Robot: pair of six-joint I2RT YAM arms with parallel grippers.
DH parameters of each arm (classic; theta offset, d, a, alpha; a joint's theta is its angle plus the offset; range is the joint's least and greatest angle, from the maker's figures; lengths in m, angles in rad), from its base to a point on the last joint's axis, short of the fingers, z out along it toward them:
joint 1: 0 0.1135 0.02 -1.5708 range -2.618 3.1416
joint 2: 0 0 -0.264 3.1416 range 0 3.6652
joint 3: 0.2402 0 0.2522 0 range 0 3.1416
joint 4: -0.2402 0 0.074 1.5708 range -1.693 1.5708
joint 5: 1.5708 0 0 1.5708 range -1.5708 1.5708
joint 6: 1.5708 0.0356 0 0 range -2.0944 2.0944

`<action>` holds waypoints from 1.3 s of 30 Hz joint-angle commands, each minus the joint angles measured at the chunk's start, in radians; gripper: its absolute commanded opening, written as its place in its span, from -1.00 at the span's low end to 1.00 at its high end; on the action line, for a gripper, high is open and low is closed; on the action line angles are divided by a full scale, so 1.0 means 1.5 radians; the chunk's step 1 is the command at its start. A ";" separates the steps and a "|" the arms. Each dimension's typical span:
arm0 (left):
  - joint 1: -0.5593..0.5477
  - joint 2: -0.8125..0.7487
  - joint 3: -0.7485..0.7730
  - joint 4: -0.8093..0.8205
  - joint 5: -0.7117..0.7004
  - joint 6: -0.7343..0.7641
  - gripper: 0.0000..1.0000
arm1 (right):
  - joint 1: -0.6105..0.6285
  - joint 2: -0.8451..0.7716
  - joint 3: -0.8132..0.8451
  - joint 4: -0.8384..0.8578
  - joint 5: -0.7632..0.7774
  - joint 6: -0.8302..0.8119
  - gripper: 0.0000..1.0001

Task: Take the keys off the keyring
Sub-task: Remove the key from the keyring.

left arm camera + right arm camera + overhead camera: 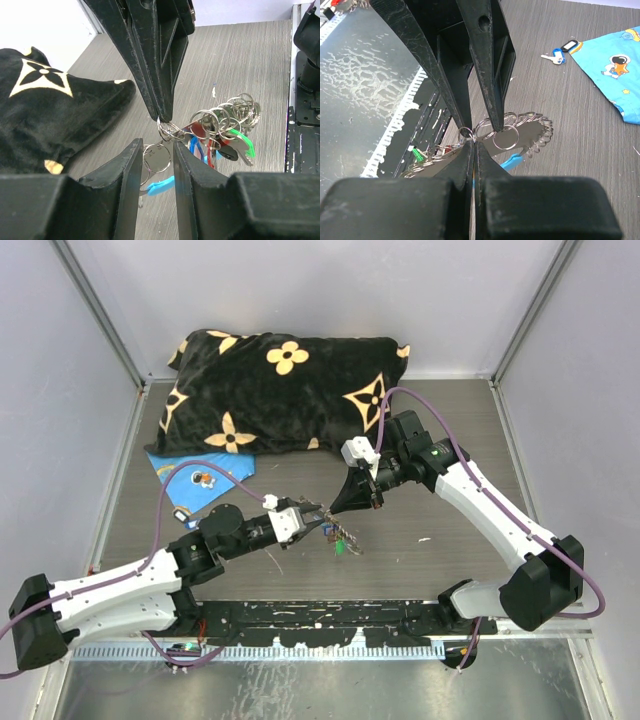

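- the left gripper (320, 517) and the right gripper (338, 508) meet tip to tip over the surface (300, 468), roughly midway between its left and right edges and closer to the near edge than the far one.
- right gripper: clenched. in its wrist view the two fingers lie pressed together, and their tips pinch a small split ring of the keyring (530, 131).
- left gripper: fingers part way apart. in its wrist view a larger split ring fills the gap between them and appears to touch both inner faces. whether the fingers press on it cannot be told.
- keyring: a chain of grey metal rings that fans out from the two sets of tips. a light-blue curved section (161, 186) lies just below the left fingers.
- the keys (220, 142): bunched at the end of the chain, just beside the gripper tips on the side toward the near edge. green, red, blue and black heads are visible. the bunch hangs clear of the surface.
- a loose key (560, 54) with a blue and black tag lies apart from the bunch, toward the left edge and beside the blue printed sheet (232, 472).
- the sheet lies flat near the left edge, with its far side tucked under the pillow.
- a black pillow (290, 390) with tan flower marks lies along the far edge.
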 commanded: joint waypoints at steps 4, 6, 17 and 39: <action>-0.002 0.021 0.029 0.040 0.014 -0.012 -0.35 | -0.002 -0.020 0.021 0.015 -0.038 -0.013 -0.98; -0.002 0.027 0.033 0.044 0.011 -0.016 -0.35 | -0.002 -0.020 0.021 0.014 -0.038 -0.016 -0.98; -0.002 0.033 0.027 0.092 -0.006 -0.042 -0.45 | -0.001 -0.020 0.017 0.006 -0.037 -0.030 -0.98; -0.002 0.024 0.041 0.040 -0.023 -0.060 -1.00 | 0.001 -0.027 0.028 -0.057 -0.020 -0.111 -0.85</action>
